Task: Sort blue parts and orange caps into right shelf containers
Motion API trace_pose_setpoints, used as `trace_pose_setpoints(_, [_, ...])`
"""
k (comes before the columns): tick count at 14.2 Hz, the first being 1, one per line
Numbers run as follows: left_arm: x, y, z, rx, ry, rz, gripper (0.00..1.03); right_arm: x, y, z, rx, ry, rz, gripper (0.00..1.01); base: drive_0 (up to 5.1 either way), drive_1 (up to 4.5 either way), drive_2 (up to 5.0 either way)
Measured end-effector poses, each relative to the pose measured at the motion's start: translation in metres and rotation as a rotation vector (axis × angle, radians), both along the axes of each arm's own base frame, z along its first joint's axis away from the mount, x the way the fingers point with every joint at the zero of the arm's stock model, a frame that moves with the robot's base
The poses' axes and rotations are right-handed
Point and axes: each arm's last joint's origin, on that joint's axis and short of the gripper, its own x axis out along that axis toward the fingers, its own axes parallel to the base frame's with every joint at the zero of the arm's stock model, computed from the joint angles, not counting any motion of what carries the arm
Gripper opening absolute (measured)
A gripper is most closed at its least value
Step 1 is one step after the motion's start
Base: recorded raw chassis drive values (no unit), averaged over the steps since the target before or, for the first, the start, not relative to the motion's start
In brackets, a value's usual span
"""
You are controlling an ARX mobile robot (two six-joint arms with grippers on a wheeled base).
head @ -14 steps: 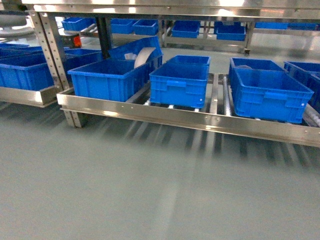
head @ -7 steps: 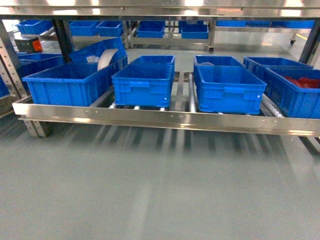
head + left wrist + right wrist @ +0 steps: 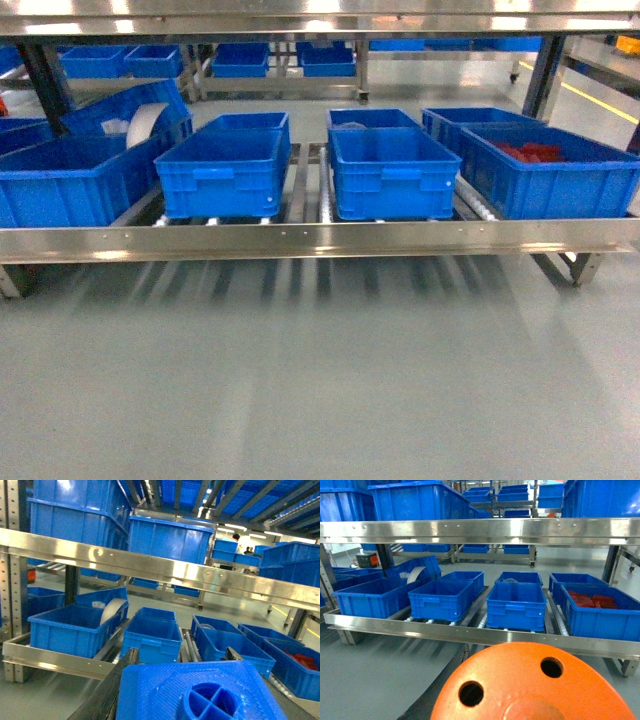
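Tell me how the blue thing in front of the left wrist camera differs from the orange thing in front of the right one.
The blue part is flat-topped with straight edges; the orange cap is domed and round. The blue part carries a raised ring divided by a cross; the orange cap has plain round holes. Both sit right against their cameras, filling the bottom of the view.

I count four crates in the front row of the low shelf, more behind. One blue part in left wrist view, one orange cap in right wrist view.
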Motion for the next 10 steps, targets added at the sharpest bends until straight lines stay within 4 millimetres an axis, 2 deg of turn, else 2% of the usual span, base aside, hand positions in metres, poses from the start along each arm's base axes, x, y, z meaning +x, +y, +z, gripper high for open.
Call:
trace_pose_setpoints(4, [0.0, 0.0, 0.0, 0.0, 0.0, 0.0, 0.43, 0.0, 0.0, 0.0, 0.0, 0.0, 0.0, 0.42, -1.1, -1.09, -1.1])
trace_pose_setpoints(10, [0.0, -0.0001, 0.0001, 0.0, -0.001, -0.001, 0.43, 0.0, -0.0001, 0.0, 0.0, 0.0, -0.003, 0.42, -0.2, -0.16, -0.2])
